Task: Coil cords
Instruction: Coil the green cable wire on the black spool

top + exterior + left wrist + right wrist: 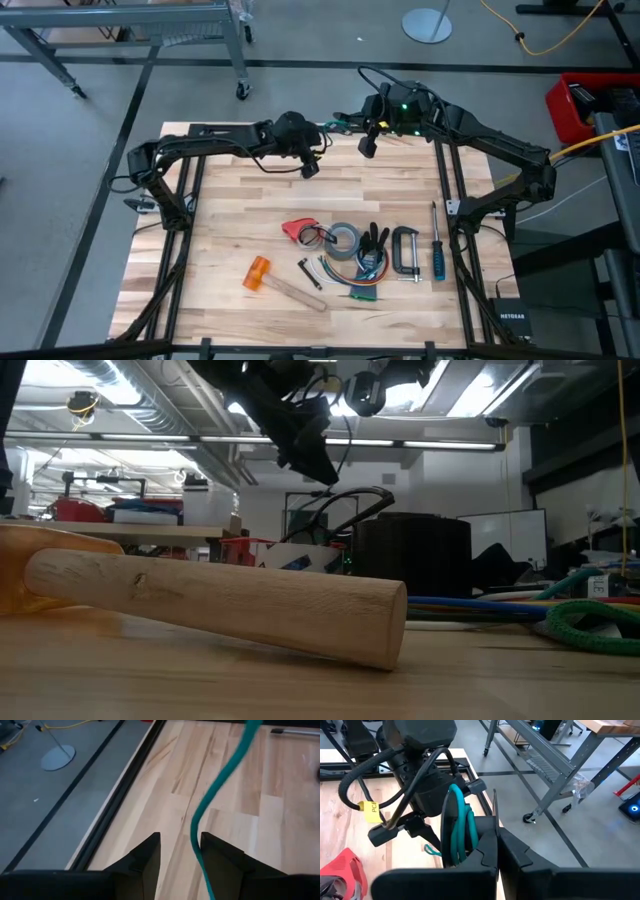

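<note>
We see the right gripper up in the air over the far edge of the table. Its fingers are pinched shut on loops of the teal-green cord. Close beside it is the left gripper, with its fingers apart. The cord hangs down between them, and we cannot tell if it touches them. A yellow tag on the left arm's cable reads "PC". Near the front of the table lies a hammer.
</note>
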`<action>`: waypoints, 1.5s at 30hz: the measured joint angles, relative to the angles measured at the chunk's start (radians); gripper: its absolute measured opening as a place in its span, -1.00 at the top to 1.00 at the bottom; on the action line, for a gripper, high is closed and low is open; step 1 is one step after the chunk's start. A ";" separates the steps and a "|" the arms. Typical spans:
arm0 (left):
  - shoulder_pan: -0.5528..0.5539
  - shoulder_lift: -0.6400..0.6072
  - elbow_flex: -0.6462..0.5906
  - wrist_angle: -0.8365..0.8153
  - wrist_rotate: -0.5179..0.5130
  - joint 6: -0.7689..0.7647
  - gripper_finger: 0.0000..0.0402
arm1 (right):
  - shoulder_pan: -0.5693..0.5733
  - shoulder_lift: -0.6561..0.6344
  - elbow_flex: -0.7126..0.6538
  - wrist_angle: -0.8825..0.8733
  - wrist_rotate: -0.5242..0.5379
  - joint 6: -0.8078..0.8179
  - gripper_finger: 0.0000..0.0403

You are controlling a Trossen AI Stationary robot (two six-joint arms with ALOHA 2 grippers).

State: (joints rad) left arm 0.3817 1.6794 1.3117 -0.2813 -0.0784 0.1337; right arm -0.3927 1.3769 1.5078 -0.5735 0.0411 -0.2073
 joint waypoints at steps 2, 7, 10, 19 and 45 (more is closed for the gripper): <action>0.001 0.000 0.000 0.000 0.000 0.000 0.35 | 0.000 0.000 0.000 0.000 0.000 0.000 1.00; 0.001 0.000 0.000 0.000 0.000 -0.003 0.35 | 0.000 0.000 0.000 0.011 0.000 0.000 1.00; 0.001 0.000 0.000 0.000 0.000 -0.003 0.35 | 0.000 0.000 0.000 0.032 0.000 0.000 1.00; 0.001 0.000 0.000 0.000 0.000 -0.003 0.70 | 0.000 0.000 0.000 0.056 0.000 0.000 1.00; -0.036 -0.003 0.000 0.111 0.047 -0.075 0.99 | 0.000 0.002 0.000 0.204 0.102 0.023 1.00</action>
State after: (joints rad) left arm 0.3457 1.6768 1.3121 -0.1700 -0.0314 0.0589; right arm -0.3928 1.3791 1.5078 -0.3691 0.1426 -0.1844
